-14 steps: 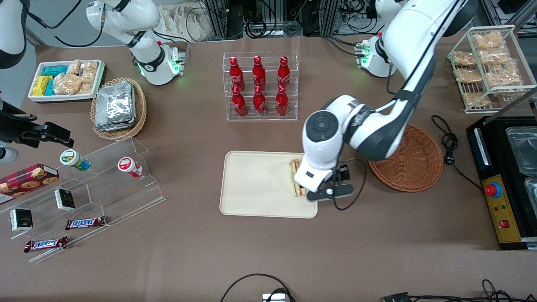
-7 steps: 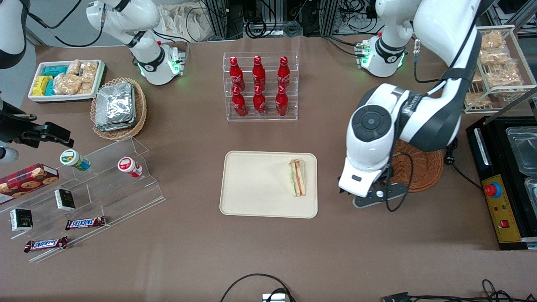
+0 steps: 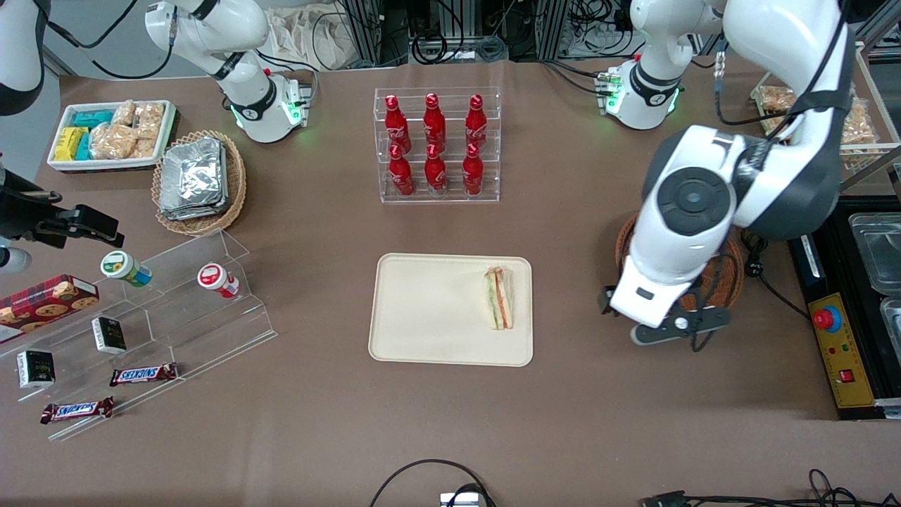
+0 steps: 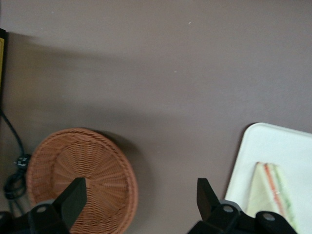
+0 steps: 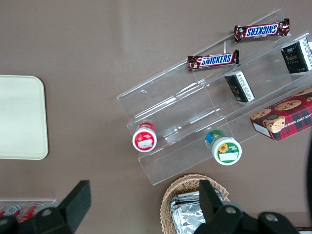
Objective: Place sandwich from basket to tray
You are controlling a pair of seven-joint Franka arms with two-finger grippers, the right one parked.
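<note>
The sandwich [image 3: 498, 299] lies on the cream tray [image 3: 436, 310], near the tray's edge toward the working arm's end. It also shows in the left wrist view [image 4: 270, 195] on the tray [image 4: 278, 146]. The reddish-brown wicker basket [image 3: 725, 282] is mostly hidden under the arm in the front view; the wrist view shows it empty [image 4: 92, 170]. My left gripper [image 3: 658, 320] hangs above the table between tray and basket, over the basket's rim. It is open and empty [image 4: 140, 181].
A clear rack of red bottles [image 3: 436, 148] stands farther from the front camera than the tray. A black cable [image 3: 753, 239] and a black machine with a yellow panel [image 3: 841, 338] lie beside the basket. A foil-pack basket [image 3: 200, 183] and clear display steps [image 3: 176, 303] lie toward the parked arm's end.
My gripper left the sandwich on the tray and moved away from it to the basket's rim, rising as it went. The sandwich has stayed in place.
</note>
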